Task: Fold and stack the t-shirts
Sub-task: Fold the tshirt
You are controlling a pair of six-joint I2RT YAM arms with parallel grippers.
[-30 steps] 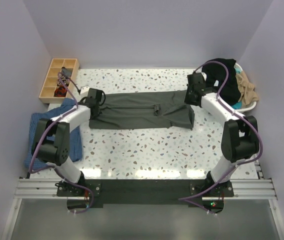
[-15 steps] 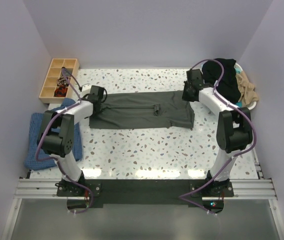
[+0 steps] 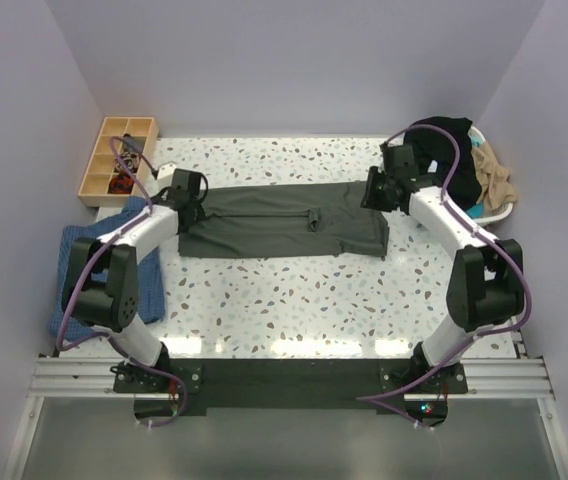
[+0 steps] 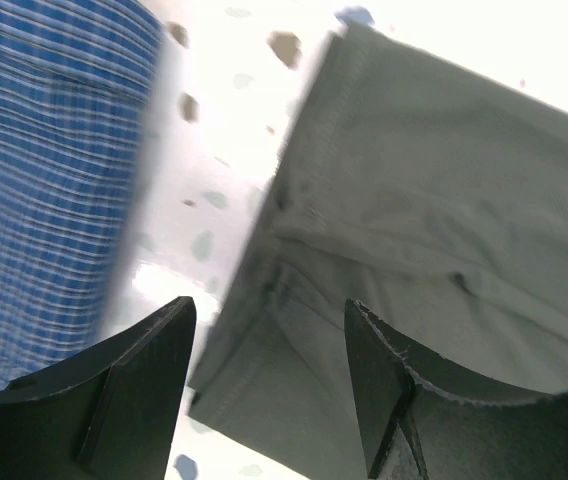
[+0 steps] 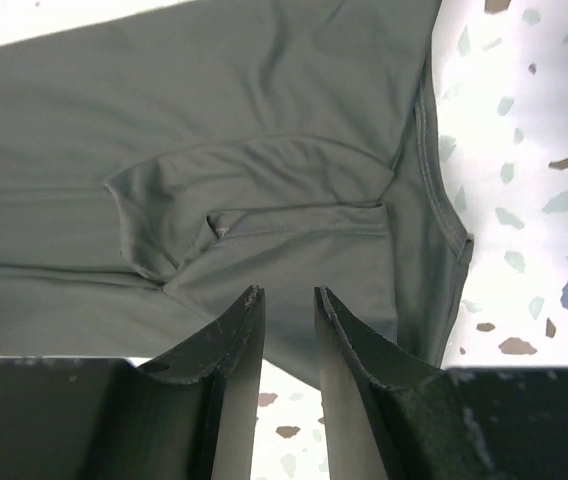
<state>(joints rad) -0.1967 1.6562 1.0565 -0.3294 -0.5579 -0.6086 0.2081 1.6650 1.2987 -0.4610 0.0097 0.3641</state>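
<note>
Left wrist: left fingers (image 4: 134, 390) spread above grey t-shirt (image 4: 444, 200) – right fingers (image 5: 219, 360) parted (blue cloth (image 4: 44, 170) beside).

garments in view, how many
5: dark grey t-shirt spread mid-table; blue checked cloth at left edge; black shirt, tan shirt, teal shirt heaped far right; others may be hidden.

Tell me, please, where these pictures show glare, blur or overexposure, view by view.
Top external view: sharp, evenly lit, with bright glare patches on the table near its front edge. Left wrist view: the table is washed out to white, and the blue checked cloth and the grey t-shirt look smeared. Right wrist view: the t-shirt is sharp and evenly lit.
</note>
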